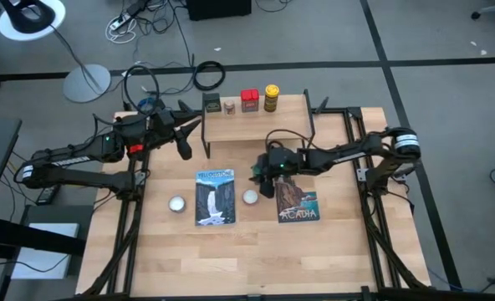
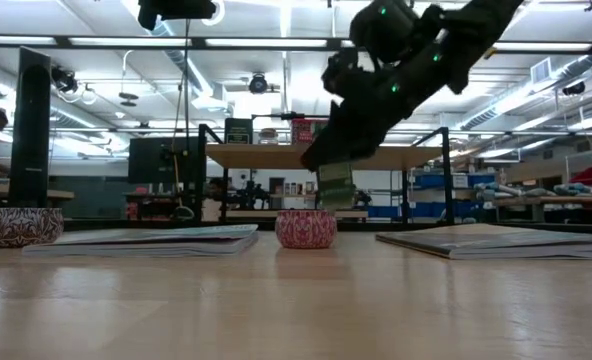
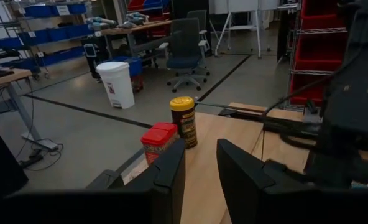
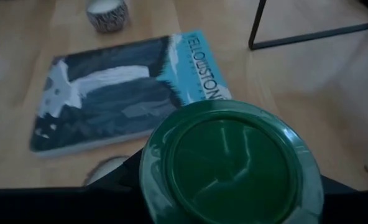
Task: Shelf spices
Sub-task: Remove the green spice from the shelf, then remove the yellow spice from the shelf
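High view: the shelf (image 1: 256, 125) stands at the far edge of the tabletop (image 1: 231, 251). Four spices line its back edge: dark square tin (image 1: 211, 103), tiny brown jar (image 1: 229, 106), red boxy tin (image 1: 249, 100), yellow-capped jar (image 1: 271, 98). The right pincer (image 1: 268, 177) is just in front of the shelf; the left pincer (image 1: 183, 138) waits beside the shelf's left end, clear of the working path.

Low view: the green jar (image 2: 335, 184) hangs lifted off the tabletop, below shelf-board height, presumably for transfer.

Left wrist view: its fingers (image 3: 171, 174) stand apart, released, facing the red tin and yellow-capped jar.

Right wrist view: the green jar fills the lower middle of the frame, clenched, beside the Yellowstone book (image 4: 109, 99).
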